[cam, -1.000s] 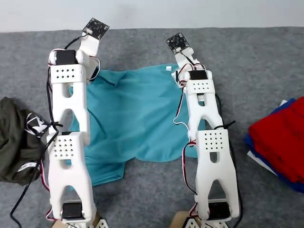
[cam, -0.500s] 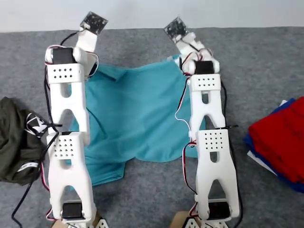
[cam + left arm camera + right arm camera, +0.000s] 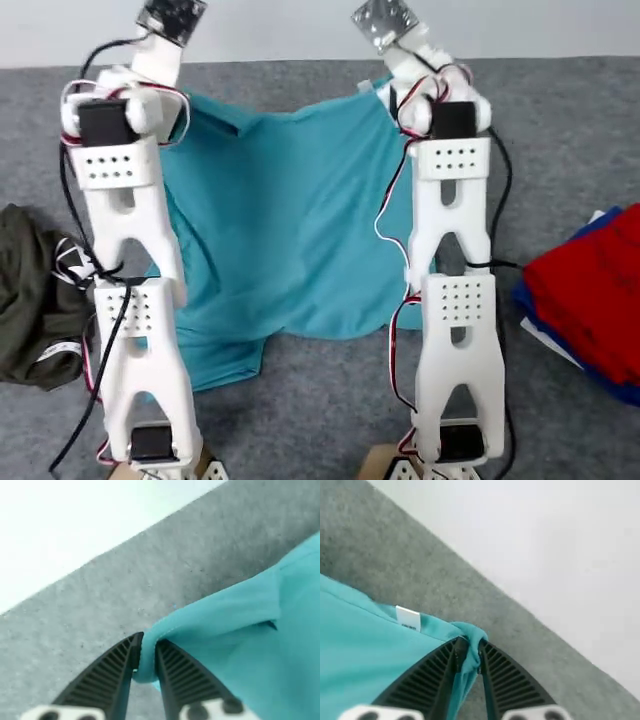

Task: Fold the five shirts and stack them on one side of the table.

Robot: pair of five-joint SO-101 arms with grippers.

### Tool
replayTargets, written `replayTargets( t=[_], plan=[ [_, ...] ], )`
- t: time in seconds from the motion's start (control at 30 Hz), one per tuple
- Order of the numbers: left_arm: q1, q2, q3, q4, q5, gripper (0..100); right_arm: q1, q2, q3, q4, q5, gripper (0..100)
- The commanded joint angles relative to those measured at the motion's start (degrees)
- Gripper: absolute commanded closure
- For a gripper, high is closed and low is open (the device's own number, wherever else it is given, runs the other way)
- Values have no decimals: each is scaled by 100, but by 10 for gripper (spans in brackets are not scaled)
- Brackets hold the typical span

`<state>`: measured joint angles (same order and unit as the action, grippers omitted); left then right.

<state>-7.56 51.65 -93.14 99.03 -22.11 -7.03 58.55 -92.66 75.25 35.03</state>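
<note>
A teal shirt (image 3: 280, 230) lies spread on the grey table between my two arms, its far edge lifted off the cloth. My left gripper (image 3: 146, 652) is shut on the shirt's far left corner (image 3: 165, 635), which bunches between the black fingers. My right gripper (image 3: 468, 650) is shut on the far right corner (image 3: 472, 632), beside a small white label (image 3: 408, 618). In the high view both wrists are raised near the table's far edge, with the teal shirt stretched between them and its near hem still resting on the table.
A crumpled dark olive shirt (image 3: 35, 295) lies at the table's left edge. A stack with a red shirt (image 3: 590, 290) on top of blue ones sits at the right edge. The white wall runs along the table's far edge (image 3: 300, 62).
Both arms have risen and moved toward the far edge, pulling the teal shirt's far corners up and away. The shirt's far edge now stands higher and more stretched.
</note>
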Motion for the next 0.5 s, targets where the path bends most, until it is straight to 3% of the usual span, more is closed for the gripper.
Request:
replayTargets(
  t=[0.0,0.47],
  plan=[
    [-18,-1073,-295,123,26,998,127,-1086,-369,479,26,988],
    [-35,-3965,-295,-387,18,998,822,-3327,-325,2747,237,988]
  ],
)
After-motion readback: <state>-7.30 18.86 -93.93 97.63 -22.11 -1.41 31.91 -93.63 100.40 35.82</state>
